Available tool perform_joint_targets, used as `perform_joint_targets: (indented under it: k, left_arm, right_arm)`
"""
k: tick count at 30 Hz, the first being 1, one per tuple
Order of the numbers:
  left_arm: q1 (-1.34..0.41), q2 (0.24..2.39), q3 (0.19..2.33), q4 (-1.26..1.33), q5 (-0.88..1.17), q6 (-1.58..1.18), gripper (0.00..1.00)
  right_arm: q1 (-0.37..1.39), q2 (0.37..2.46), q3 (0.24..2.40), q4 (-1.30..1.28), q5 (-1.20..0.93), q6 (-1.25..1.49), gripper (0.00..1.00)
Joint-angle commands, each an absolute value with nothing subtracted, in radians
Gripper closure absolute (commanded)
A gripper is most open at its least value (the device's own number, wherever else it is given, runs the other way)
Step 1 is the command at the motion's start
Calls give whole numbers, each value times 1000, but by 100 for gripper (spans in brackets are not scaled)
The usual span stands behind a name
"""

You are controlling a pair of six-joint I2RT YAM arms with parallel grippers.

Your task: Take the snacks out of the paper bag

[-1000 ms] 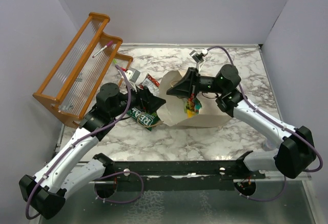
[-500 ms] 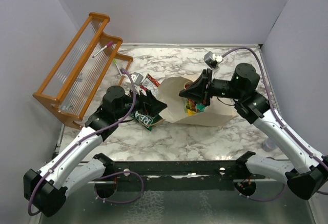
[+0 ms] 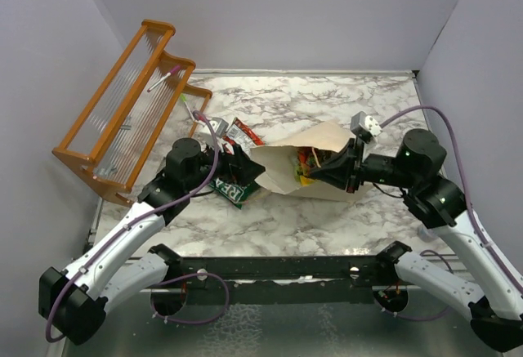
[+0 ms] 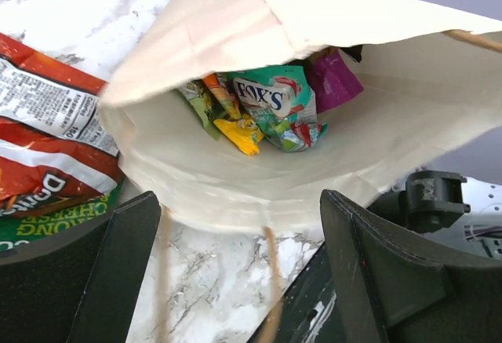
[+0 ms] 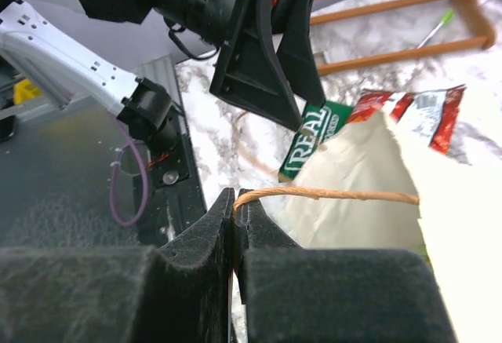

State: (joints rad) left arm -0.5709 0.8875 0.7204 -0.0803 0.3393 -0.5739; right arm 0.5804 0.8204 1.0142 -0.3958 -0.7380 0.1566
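Snack packets in the paper bag seem light and slippery: pinch an edge. Right gripper clamps its cord handle; left gripper gapes.

I am seeing the left arm and right arm wearing white link covers between chunky black joint housings. A thin purple cable is trailing along each. The left end effector and right end effector are showing matte black, wedge-shaped fingers, and a small grey camera block is capping the right wrist.
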Motion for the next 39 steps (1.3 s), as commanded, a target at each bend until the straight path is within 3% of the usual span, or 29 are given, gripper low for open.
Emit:
perform_joint_targets:
  k: [1,4,12,21,31,39]
  left_arm:
    - [-575,894,681,-8,393,-619,15]
    - [-586,910,669,-7,408,-620,15]
    - [-641,890,647,4,404,-654,15]
    - [-825,854,739,-33,200,-603,18]
    - [-891,849,712,149,149,-559,18]
    - [-935,1068,785,254,208,-487,20]
  right_arm:
    - [583,750,999,-422,-667,123,99]
    - [583,747,991,-398,-627,135,99]
    - [583,835,1056,-292,-280,236,98]
    - [582,894,1061,-214,-688,95,98]
    - [583,845,1021,-138,-723,163,98]
    - [583,868,1050,-141,-736,178,98]
